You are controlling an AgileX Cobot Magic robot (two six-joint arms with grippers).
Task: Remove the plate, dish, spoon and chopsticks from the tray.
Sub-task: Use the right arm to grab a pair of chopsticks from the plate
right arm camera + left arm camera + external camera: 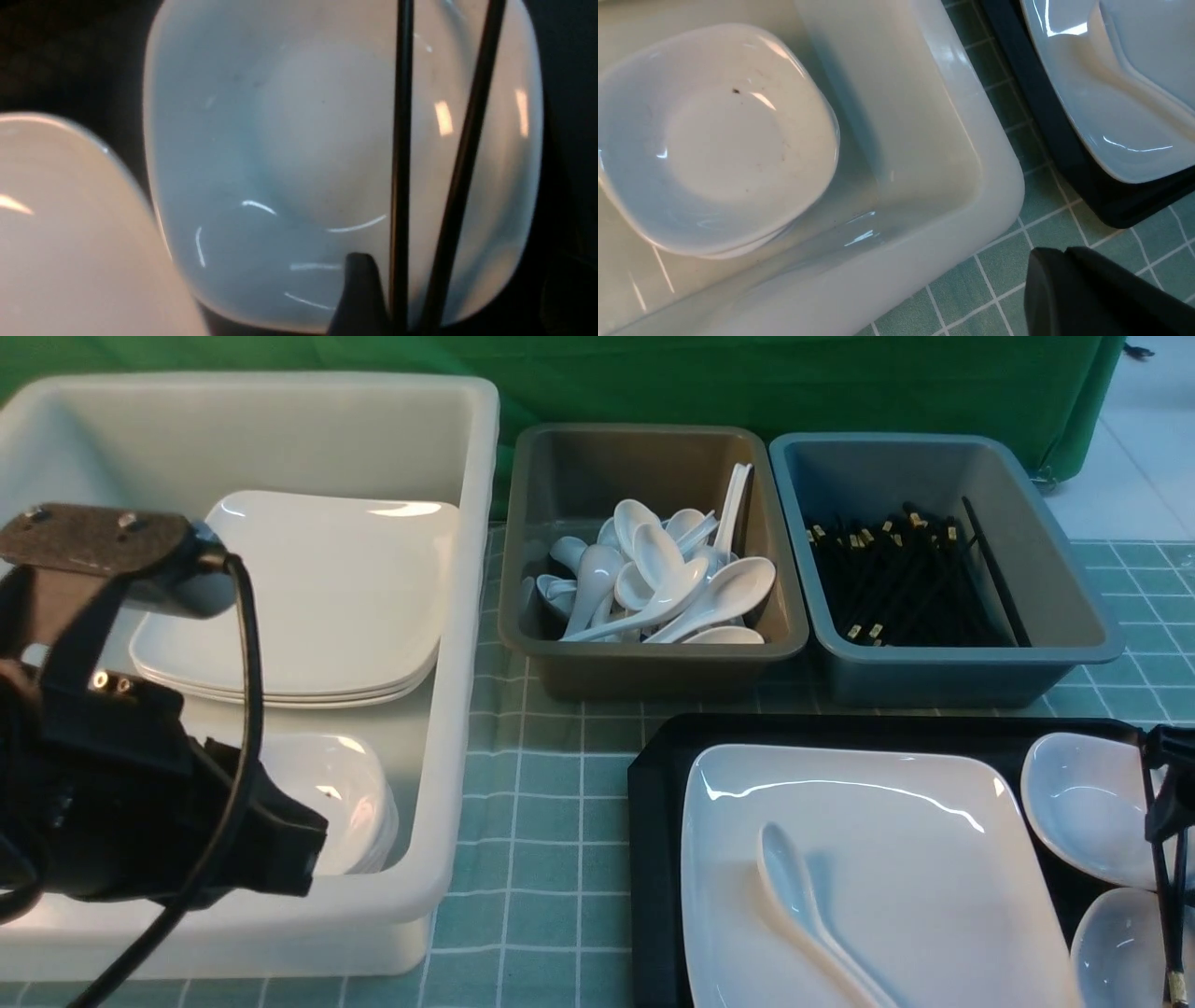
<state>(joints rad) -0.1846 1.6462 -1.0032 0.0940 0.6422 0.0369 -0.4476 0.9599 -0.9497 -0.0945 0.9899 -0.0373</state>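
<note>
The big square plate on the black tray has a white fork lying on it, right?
Not quite. It is a white spoon, not a fork, that lies on the big square plate on the black tray. The front view shows its deep oval bowl and long handle.

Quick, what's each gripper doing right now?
Left gripper: closed, holding nothing.
Right gripper: at the chopsticks; open.
</note>
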